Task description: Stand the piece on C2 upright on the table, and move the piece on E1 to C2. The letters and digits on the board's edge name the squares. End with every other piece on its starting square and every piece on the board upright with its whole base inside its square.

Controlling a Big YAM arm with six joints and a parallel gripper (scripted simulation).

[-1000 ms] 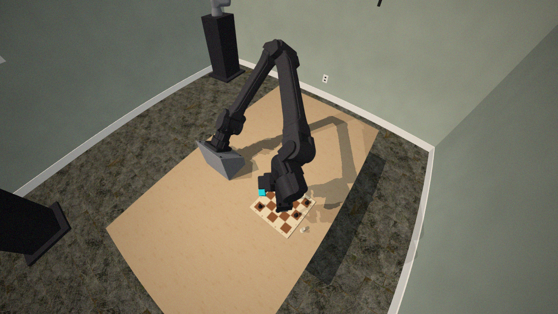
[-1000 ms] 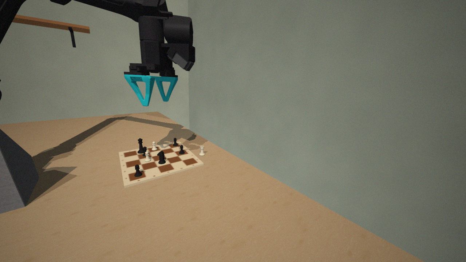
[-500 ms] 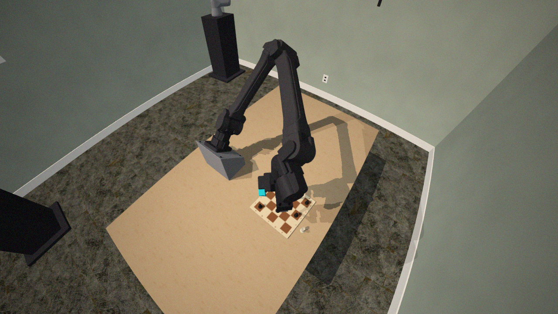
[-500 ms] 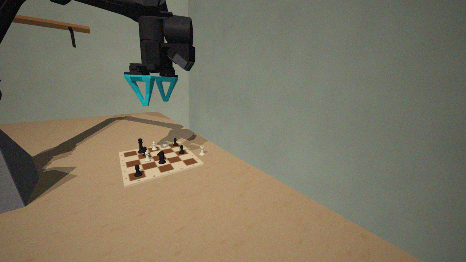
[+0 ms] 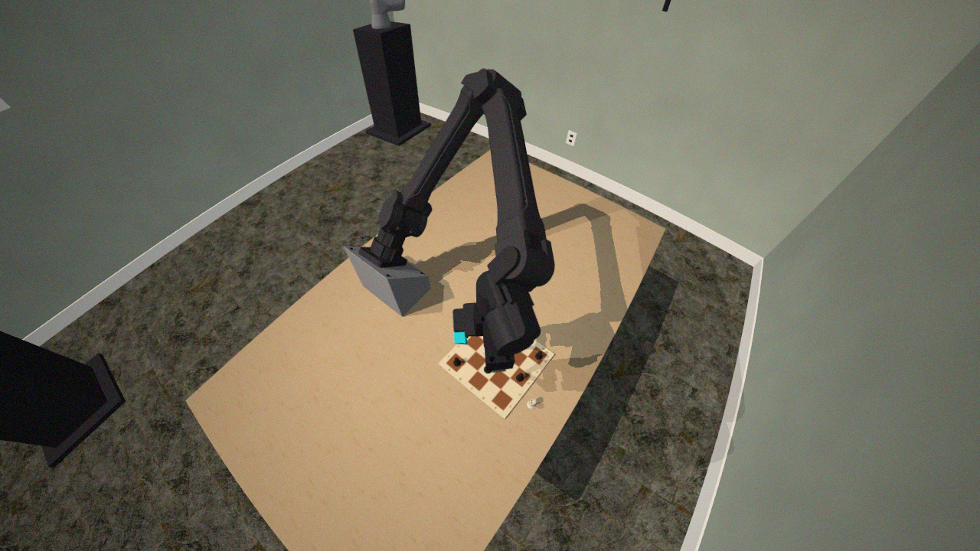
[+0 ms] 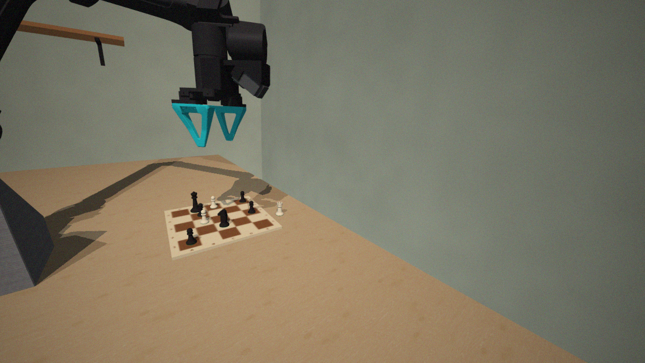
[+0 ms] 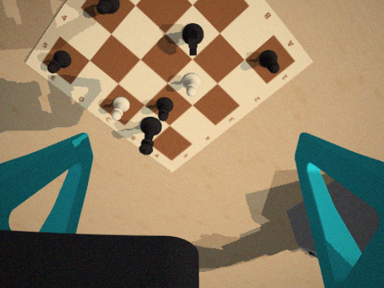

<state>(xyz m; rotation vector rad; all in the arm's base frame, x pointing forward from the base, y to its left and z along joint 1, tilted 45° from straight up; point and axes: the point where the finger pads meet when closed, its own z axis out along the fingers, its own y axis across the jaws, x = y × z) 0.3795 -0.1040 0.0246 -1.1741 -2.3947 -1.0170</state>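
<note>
One risk left: our tool, wide and holding nothing, could tip the black knight or white rook near the table's long edge if we swing low.

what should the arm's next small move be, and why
Probably back the open gripper up and away, touching nothing: the black knight stands upright on C2, E1 holds no piece, and the white rook stands on the table, so the job looks done.
</note>
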